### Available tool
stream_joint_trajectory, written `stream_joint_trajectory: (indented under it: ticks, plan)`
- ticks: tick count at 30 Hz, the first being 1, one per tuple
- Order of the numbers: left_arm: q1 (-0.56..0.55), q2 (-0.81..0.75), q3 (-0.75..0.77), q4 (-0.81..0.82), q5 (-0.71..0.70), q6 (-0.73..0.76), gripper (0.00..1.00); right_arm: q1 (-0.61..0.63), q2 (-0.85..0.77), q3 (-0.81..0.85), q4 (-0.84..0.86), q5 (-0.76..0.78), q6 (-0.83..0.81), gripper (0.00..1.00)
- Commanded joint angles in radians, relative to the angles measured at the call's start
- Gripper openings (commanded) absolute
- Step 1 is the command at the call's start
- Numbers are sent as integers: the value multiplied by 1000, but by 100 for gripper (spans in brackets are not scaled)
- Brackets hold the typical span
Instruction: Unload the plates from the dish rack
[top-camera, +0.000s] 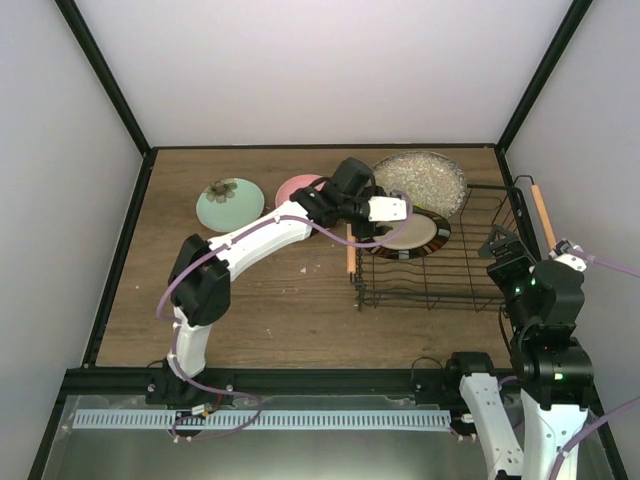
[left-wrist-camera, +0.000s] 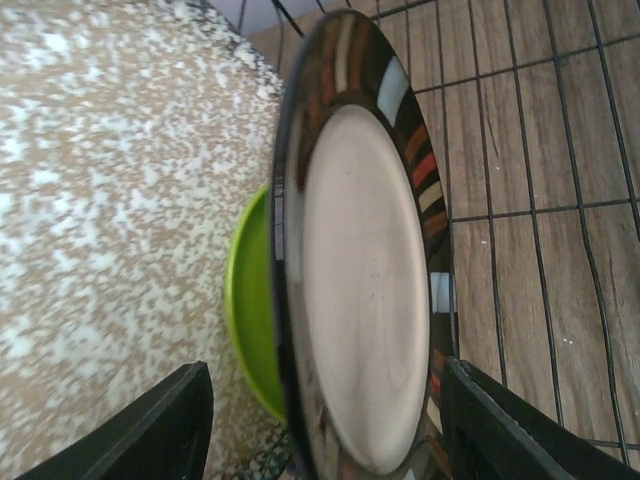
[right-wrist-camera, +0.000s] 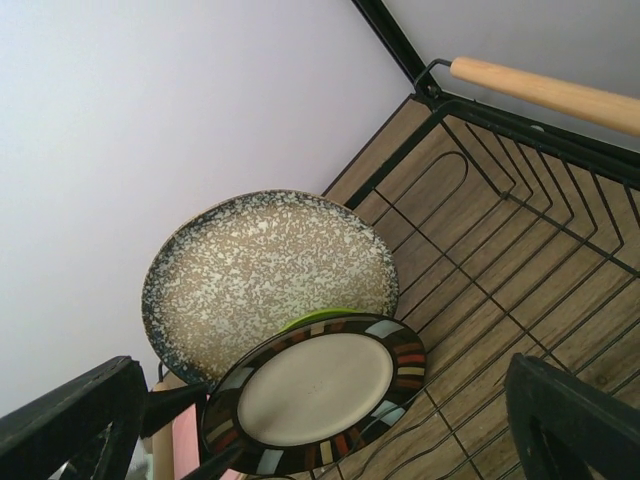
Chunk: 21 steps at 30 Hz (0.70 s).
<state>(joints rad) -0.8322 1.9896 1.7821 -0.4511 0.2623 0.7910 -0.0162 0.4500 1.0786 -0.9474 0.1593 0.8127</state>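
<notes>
Three plates (right-wrist-camera: 265, 280) lean on edge in the dish rack (right-wrist-camera: 545, 90); left fingers (left-wrist-camera: 170, 430) spread, straddling the cream plate (left-wrist-camera: 365, 290); right fingers (right-wrist-camera: 70, 420) spread.

left arm (top-camera: 250, 240): white shells between round black joints, with a lilac cable (top-camera: 170, 290) looping along it from the base to just behind the left claw (top-camera: 398, 218). right behind that claw sits a white block (top-camera: 386, 208). the claw's fingers (left-wrist-camera: 160, 430) are matt black wedges. right arm (top-camera: 545, 330): black housings with small green lights (top-camera: 517, 291), white links furthest from the right claw (top-camera: 500, 243), and a lilac cable too. its fingers (right-wrist-camera: 70, 425) are the same matt black.
</notes>
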Motion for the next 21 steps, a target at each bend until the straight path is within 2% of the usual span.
stream_joint_trajectory:
  ticks: [1, 6, 15, 21]
  plan:
    - [-16, 46, 49, 19, 0, 9, 61, 10, -16, 55, -46, 44, 17, 100]
    - [-23, 79, 66, 12, -3, 5, 38, 10, -19, 68, -63, 55, 20, 100]
    - [-26, 78, 84, 14, -8, -7, 6, 9, -19, 65, -63, 54, 25, 100]
    - [-27, 61, 112, 13, 7, -39, 4, 10, -25, 58, -66, 51, 29, 100]
